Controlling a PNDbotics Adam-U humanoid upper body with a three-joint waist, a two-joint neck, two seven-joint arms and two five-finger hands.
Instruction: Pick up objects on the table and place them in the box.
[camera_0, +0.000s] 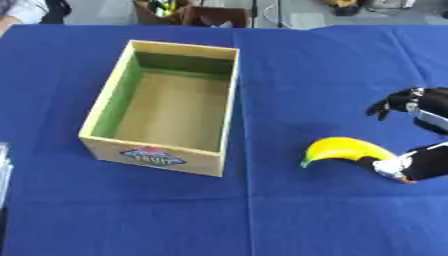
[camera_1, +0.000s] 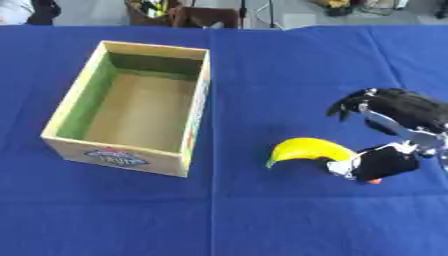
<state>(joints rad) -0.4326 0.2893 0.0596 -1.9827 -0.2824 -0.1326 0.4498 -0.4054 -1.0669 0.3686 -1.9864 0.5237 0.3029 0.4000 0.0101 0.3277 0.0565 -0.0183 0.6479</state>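
Yellow banana lying on the blue counter (camera_1: 262, 215) right of the open box (camera_1: 194, 100), not yet gripped, right hand (camera_1: 389, 107) poised just above with fingers curled on nothing; next: closing round it, lifting, carrying left

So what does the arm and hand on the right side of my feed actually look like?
The right hand is black, with dark fingers at its front end. A silver-grey metal strip runs along its underside towards the wrist. Only this hand shows; no left hand is in either view. No cables or markings can be made out on it.
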